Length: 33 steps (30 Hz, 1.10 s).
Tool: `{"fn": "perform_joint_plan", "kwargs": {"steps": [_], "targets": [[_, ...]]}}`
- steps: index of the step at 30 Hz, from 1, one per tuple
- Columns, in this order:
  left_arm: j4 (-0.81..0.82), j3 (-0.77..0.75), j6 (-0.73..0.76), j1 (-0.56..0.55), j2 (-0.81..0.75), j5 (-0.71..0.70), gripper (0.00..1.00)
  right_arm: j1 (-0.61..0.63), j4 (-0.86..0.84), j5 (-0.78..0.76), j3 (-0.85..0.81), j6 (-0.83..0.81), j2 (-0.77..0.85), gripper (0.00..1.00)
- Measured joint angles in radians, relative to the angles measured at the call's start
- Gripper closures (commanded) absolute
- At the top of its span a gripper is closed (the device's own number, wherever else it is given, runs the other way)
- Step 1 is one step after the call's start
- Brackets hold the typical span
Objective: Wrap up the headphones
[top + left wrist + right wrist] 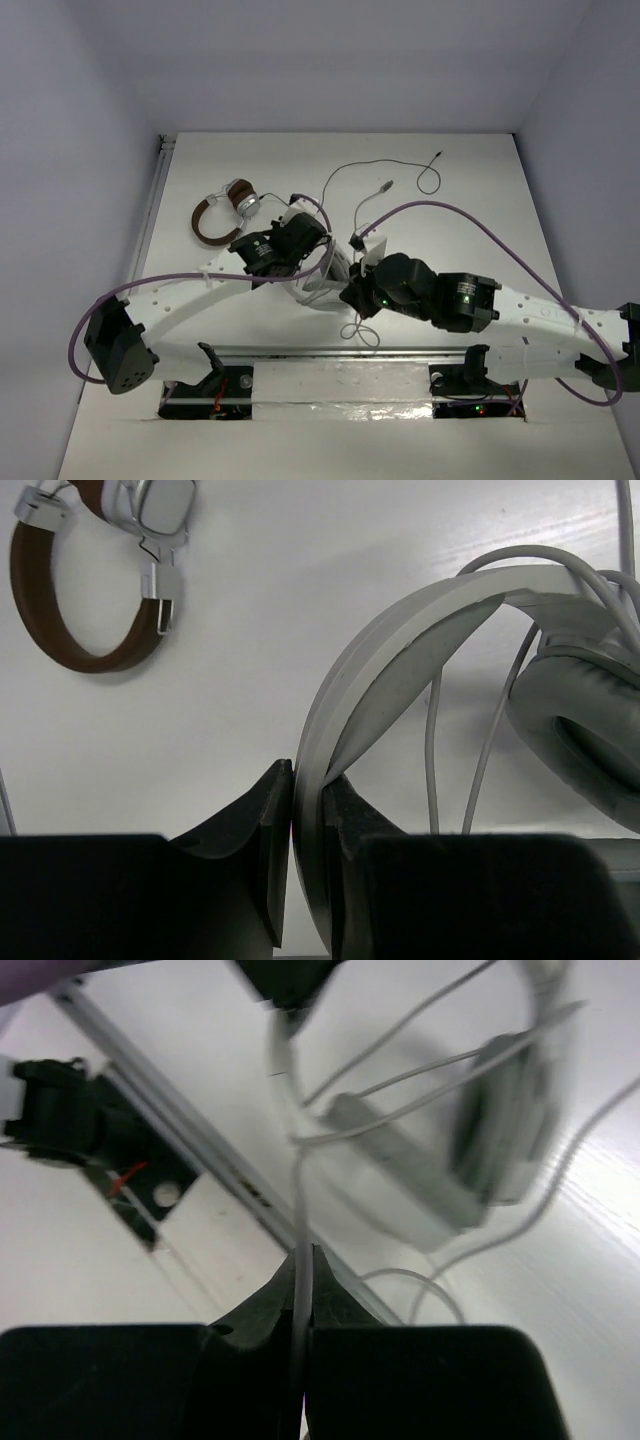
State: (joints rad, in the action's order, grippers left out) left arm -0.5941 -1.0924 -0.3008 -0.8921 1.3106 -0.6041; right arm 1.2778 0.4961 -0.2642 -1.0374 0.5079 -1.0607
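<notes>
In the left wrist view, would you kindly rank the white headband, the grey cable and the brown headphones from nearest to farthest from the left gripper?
1. White headband, clamped in the left gripper.
2. Grey cable, just behind, right.
3. Brown headphones, far upper left.

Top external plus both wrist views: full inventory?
table: one, white, under everything
headphones: one pair, white/light grey, centre, between the arms
cable: one, thin grey, looped by the headphones
brown headphones: one pair, brown band, far left
loose lead: one, thin dark, far centre; owner unclear
purple hoses: two, one along each arm
left arm, right arm: white and black, near edge
left pincer: black, shut on the headband
right pincer: black, shut on the cable
</notes>
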Motion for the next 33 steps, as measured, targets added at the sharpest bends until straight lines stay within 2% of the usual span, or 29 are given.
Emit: {"fn": "perform_joint_plan", "kwargs": {"steps": [6,12,15,16,19,25,33], "targets": [[-0.041,0.048,0.026,-0.009,-0.114,0.095,1.0,-0.06,0.153,-0.125,-0.05,-0.068,-0.015,1.0],[-0.026,0.061,0.072,-0.011,-0.209,0.229,1.0,-0.091,0.208,-0.272,-0.094,-0.101,-0.05,1.0],[-0.023,0.061,0.095,-0.021,-0.203,0.29,1.0,-0.105,0.215,-0.347,-0.111,-0.109,-0.066,0.94],[-0.023,0.061,0.103,-0.024,-0.2,0.308,1.0,-0.108,0.215,-0.371,-0.116,-0.113,-0.067,0.88],[-0.023,0.061,0.119,-0.029,-0.2,0.361,1.0,-0.137,0.212,-0.418,-0.122,-0.125,-0.067,0.8],[-0.025,0.053,0.129,-0.029,-0.212,0.43,1.0,-0.221,0.176,-0.443,-0.1,-0.138,-0.074,0.75],[-0.031,-0.046,0.12,-0.03,-0.222,0.442,1.0,-0.364,0.035,-0.341,0.058,-0.104,-0.04,0.75]]}}
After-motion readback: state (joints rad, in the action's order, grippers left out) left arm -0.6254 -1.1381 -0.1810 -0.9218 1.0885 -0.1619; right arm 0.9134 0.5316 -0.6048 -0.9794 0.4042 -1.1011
